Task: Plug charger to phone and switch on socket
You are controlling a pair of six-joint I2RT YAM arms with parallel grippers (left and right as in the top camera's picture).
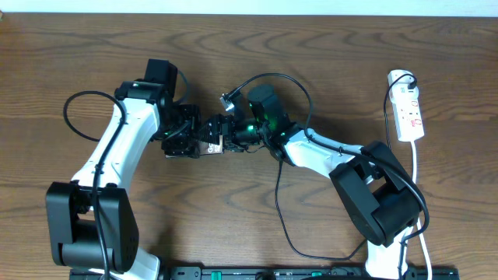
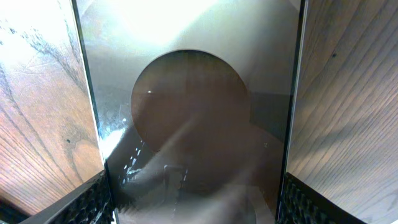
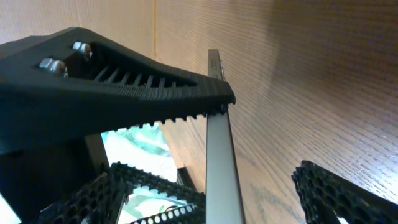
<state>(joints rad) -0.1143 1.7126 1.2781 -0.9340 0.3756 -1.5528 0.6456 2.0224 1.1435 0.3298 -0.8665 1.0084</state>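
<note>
The phone (image 1: 212, 145) is at the table's middle, held between my two grippers. My left gripper (image 1: 187, 138) is shut on it. In the left wrist view the phone's glossy silver-grey face with its darker brown oval (image 2: 189, 118) fills the space between the fingers (image 2: 196, 208). My right gripper (image 1: 237, 136) is open, and its fingers (image 3: 211, 190) straddle the phone's thin silver edge (image 3: 219, 155) with a gap on the right. My right gripper's own black camera cable plugs in just behind the grippers, and arcs to the right. The white socket (image 1: 409, 109) lies at the far right.
A black plug (image 1: 403, 78) sits in the socket's far end, and its white lead (image 1: 415, 167) runs towards the front edge. The left gripper's toothed black finger (image 3: 124, 93) crosses the right wrist view. A black cable loop (image 1: 74, 117) lies at the left.
</note>
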